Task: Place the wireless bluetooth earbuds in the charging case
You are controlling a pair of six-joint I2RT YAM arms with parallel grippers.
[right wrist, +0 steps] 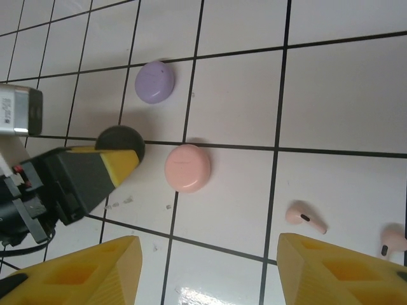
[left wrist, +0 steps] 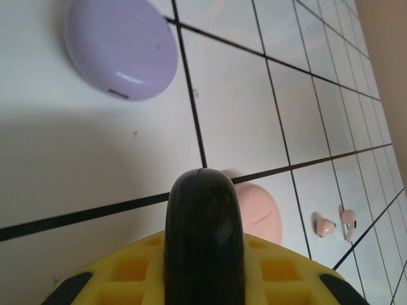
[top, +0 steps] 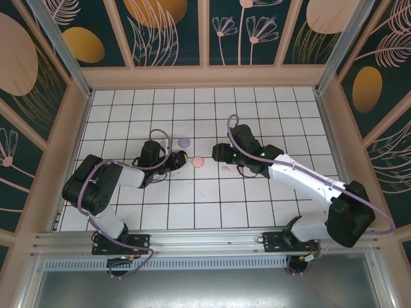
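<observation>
The left gripper (top: 174, 159) is clamped on a black case (left wrist: 203, 235), and the grip hides the case's lower half. The right gripper (right wrist: 208, 251) hangs with its fingers apart over two pink earbuds (right wrist: 306, 216), which lie just right of the pink case (right wrist: 187, 168). The right-hand earbud is partly cut off. A lilac case (right wrist: 154, 82) sits farther back.

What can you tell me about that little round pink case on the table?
The pink case is a small, round, pebble-like shell, smooth and slightly glossy, probably plastic. It is closed and lies flat on the white tiled table, its edge on a black grid line. Nothing touches it. The two pink earbuds lie apart on one side, and the left hand holds a black case on the other.
</observation>
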